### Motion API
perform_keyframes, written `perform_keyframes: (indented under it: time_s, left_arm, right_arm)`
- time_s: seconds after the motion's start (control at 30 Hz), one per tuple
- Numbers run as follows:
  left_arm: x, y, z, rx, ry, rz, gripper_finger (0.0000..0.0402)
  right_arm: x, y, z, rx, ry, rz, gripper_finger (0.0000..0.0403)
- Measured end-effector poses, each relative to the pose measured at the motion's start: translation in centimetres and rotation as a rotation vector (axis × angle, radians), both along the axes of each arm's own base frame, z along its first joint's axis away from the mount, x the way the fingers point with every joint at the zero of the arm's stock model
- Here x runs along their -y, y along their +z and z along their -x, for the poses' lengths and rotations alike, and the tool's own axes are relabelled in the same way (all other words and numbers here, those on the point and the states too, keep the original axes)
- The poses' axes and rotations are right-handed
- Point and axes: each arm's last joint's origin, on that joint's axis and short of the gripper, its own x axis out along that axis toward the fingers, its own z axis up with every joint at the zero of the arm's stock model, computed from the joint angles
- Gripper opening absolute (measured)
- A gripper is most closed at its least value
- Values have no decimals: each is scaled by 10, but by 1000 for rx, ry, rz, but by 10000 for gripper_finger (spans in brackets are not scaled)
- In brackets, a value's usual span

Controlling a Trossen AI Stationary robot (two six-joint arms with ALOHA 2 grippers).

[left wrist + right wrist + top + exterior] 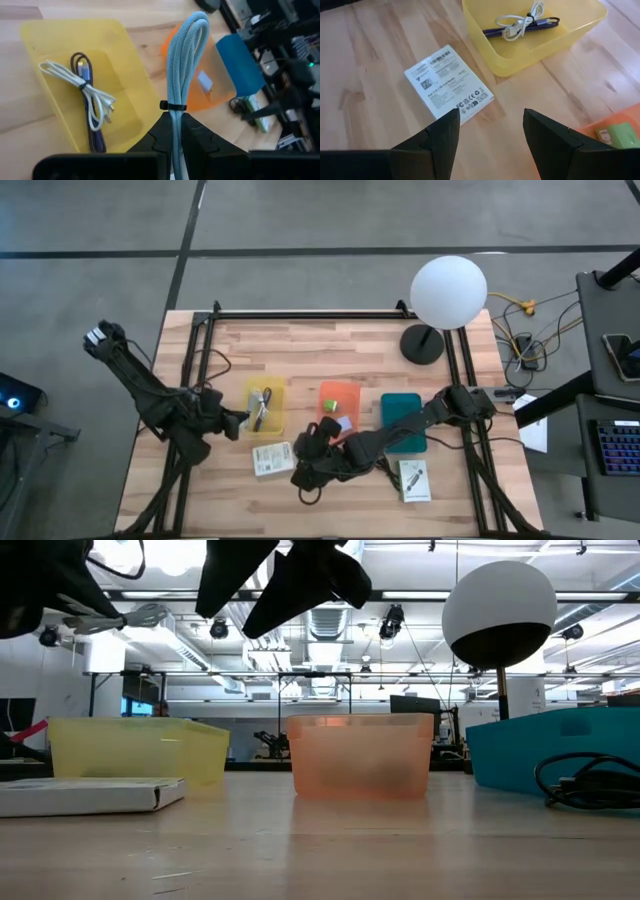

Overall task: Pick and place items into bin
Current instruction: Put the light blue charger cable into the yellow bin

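Note:
My left gripper [175, 119] [240, 421] is shut on a pale blue coiled cord [186, 55], at the left wall of the yellow bin [120, 75] [265, 408]. A white cord [87, 92] and a purple cord [82, 67] lie on that bin's floor. My right gripper [490, 125] [303, 456] is open above the table. It hovers just right of a white printed packet [449, 82] [272, 458], which lies flat on the wood in front of the yellow bin. My left gripper pinches the bundled blue cord between its two fingers, just behind the black tie [172, 106]. The fingers run along the cord and come from the table's left. The looped end [197, 22] juts forward past the fingertips, lifted clear over the yellow bin.
Right of the yellow bin stand an orange bin [340, 408] [360, 755], holding a green cube [620, 135], and a teal bin [402, 420]. A second white packet [413, 480] and a black cord [590, 780] lie near the table's front right. A globe lamp [448, 292] stands far right.

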Motion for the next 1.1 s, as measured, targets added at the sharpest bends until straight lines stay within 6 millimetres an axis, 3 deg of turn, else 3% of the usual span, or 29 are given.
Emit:
perform_keyframes:
  time_s: [0.83,1.1]
  left_arm:
    - [-5,3,3,48,22,11,10]
    - [-21,-17,-4,54,106,81,10]
  right_arm:
    - [-8,-1,3,4,19,-1,203]
    - [-8,-1,3,21,-23,-40,203]
